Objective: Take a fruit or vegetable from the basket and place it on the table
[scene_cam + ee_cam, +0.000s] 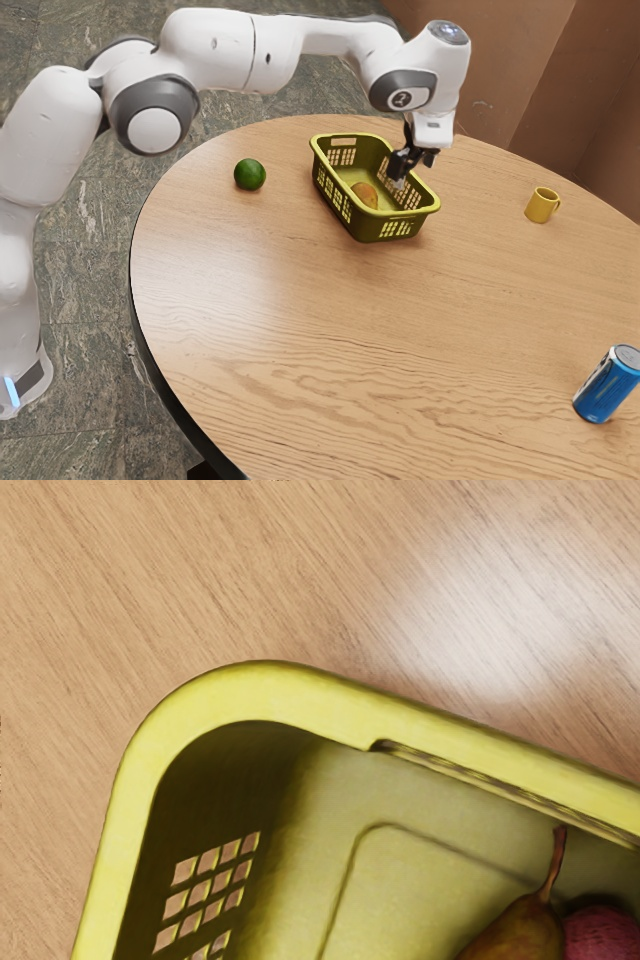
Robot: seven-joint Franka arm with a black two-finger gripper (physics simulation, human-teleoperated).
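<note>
Since the brownish pear [516,933] lies close beside a round pink fruit [600,936] below the hand [406,174], whose state I cannot tell, descending could jostle both.

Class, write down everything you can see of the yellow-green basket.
The basket is yellow-green, seemingly plastic, open-topped, with rounded corners and a smooth rim. Its walls have grids of small openings; one end has a longer slot. It stands upright on the table. A pear and a round reddish item lie inside. Whether the end effector touches it, I cannot tell.
</note>
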